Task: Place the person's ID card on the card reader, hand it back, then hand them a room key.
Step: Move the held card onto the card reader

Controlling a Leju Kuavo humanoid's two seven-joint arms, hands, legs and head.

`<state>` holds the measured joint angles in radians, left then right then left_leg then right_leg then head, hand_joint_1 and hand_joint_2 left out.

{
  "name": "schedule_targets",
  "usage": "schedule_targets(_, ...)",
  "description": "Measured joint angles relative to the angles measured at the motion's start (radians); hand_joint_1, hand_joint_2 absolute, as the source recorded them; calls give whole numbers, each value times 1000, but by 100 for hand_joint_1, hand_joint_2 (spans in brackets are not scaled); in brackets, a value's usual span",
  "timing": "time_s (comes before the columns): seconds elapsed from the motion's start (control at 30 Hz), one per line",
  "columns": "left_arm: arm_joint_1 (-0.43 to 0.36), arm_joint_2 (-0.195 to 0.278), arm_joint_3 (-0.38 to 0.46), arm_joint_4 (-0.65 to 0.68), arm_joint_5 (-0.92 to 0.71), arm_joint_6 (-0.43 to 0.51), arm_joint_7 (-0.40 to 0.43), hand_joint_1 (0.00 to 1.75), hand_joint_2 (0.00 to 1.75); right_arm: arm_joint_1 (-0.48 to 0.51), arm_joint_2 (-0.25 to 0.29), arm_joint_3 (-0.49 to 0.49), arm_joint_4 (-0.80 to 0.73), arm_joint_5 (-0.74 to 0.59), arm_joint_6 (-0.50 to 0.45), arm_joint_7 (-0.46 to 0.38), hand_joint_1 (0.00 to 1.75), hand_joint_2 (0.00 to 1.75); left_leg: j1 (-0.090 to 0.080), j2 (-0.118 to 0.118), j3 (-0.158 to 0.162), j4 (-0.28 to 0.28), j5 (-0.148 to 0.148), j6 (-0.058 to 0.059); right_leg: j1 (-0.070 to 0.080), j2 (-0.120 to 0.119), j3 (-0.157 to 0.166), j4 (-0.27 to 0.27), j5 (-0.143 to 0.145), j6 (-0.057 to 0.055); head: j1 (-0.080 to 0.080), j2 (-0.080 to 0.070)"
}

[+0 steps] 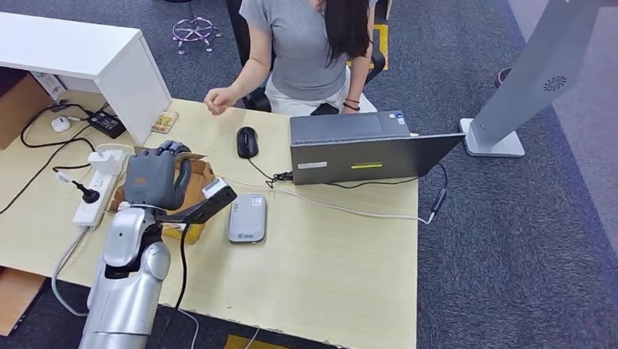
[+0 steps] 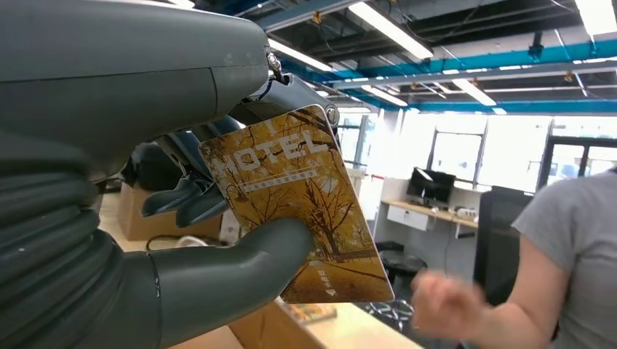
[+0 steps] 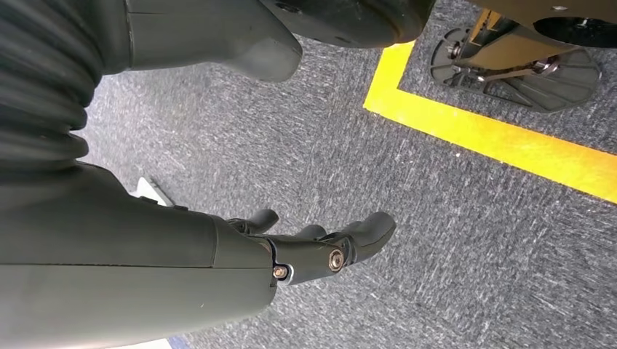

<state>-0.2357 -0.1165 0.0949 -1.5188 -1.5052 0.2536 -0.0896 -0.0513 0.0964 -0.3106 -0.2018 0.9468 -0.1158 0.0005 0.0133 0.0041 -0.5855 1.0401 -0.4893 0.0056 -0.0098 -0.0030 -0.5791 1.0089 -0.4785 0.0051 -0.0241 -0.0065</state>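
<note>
My left hand (image 1: pixel 157 175) is raised over a brown cardboard box (image 1: pixel 199 174) at the desk's left side. Its thumb (image 2: pixel 233 265) and fingers pinch a room key card (image 2: pixel 291 196), golden with autumn trees and the word HOTEL. The grey card reader (image 1: pixel 248 217) lies flat on the desk just right of the box, with nothing on it. A person in a grey shirt sits across the desk, their loosely closed hand (image 1: pixel 218 102) raised just above the far edge, blurred in the left wrist view (image 2: pixel 445 304). My right hand (image 3: pixel 313 247) hangs over the carpet, fingers apart, holding nothing.
A laptop (image 1: pixel 361 149) stands at the desk's back right, with a black mouse (image 1: pixel 247 141) beside it and a cable running across. A power strip (image 1: pixel 100 181) and wires lie at the left. A white shelf (image 1: pixel 77 54) and a small patterned card (image 1: pixel 165 121) sit at the back left.
</note>
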Motion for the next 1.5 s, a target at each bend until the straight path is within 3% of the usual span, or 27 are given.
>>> schedule_targets(1.0,11,-45,-100,151,-62,-1,23,175,175,1,3,-22,0,25,14,2,0,175,0,0,0,0,0,0,0,0,0,0,0,0,0,0)
schedule_targets(1.2,-32,-40,-169,312,-65,17,98,175,175,0,8,-26,0,60,19,0,0,175,0,0,0,0,0,0,0,0,0,0,0,0,0,0)
schedule_targets(1.5,-69,-23,-231,475,-65,28,130,175,175,0,11,-44,0,74,23,0,0,175,0,0,0,0,0,0,0,0,0,0,0,0,0,0)
